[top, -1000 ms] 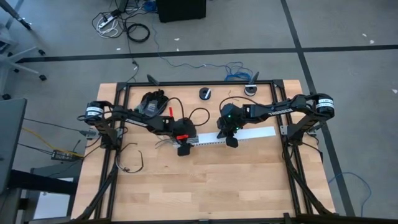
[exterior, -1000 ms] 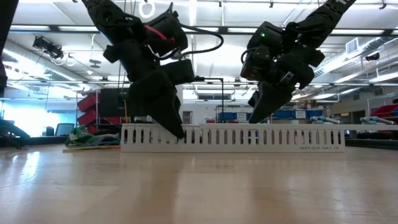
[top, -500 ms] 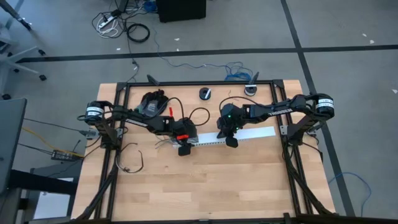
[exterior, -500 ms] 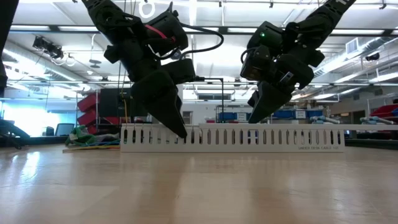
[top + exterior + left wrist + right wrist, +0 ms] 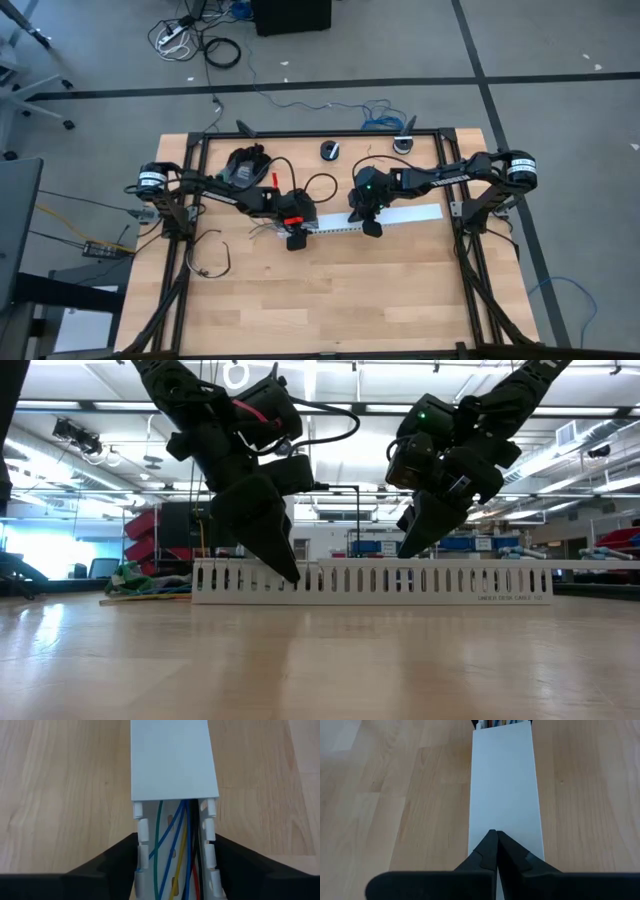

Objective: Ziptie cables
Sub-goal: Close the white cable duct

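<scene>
A white slotted duct [image 5: 345,225] lies across the middle of the wooden table. A flat white cover [image 5: 410,214] closes its right part. In the open left part lie the cables [image 5: 175,840], thin green, blue, yellow, red and black wires running along the channel. My left gripper [image 5: 175,855] straddles the open part, one finger at each slotted wall. My right gripper [image 5: 494,834] is shut, its tips on the cover's top near the cover's left end. My left gripper has the duct's two slotted side walls [image 5: 139,845] between its fingers, one finger outside each wall, a little short of the cover's edge. The fingers slant down from the table's left and lie along the duct. The duct rests flat on the table. My right gripper sets its shut fingertips on the cover's flat top [image 5: 502,820], midway across its width. The fingers slant down from the table's right, along the duct. The cover sits level on the duct.
A black bundle [image 5: 245,165] and two small round dark things [image 5: 330,150] [image 5: 403,143] sit by the far edge. A loose black wire [image 5: 212,262] lies at the left. Black frame rails [image 5: 455,230] run along the table's sides. Bare wood [image 5: 330,300] lies toward the near edge.
</scene>
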Controlling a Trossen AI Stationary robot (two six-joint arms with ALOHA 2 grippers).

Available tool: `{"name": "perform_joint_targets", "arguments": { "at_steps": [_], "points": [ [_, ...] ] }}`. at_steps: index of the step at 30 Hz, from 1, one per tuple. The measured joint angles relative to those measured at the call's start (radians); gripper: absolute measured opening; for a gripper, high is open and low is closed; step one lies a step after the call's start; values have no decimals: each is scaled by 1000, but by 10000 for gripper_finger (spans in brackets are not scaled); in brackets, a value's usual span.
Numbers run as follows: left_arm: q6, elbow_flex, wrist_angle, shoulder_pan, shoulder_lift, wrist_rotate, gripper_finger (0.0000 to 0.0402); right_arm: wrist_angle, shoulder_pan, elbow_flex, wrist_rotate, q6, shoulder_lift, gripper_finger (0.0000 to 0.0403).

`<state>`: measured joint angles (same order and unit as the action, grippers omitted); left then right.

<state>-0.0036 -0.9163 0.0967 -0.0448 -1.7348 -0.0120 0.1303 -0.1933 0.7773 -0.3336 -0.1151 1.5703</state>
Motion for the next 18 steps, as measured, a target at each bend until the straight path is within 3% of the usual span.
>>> {"name": "perform_joint_targets", "arguments": {
  "at_steps": [18],
  "points": [
    [-3,1,-13,0,0,2,225,-24,0,67,-46,-40,92,0]
  ]
}}
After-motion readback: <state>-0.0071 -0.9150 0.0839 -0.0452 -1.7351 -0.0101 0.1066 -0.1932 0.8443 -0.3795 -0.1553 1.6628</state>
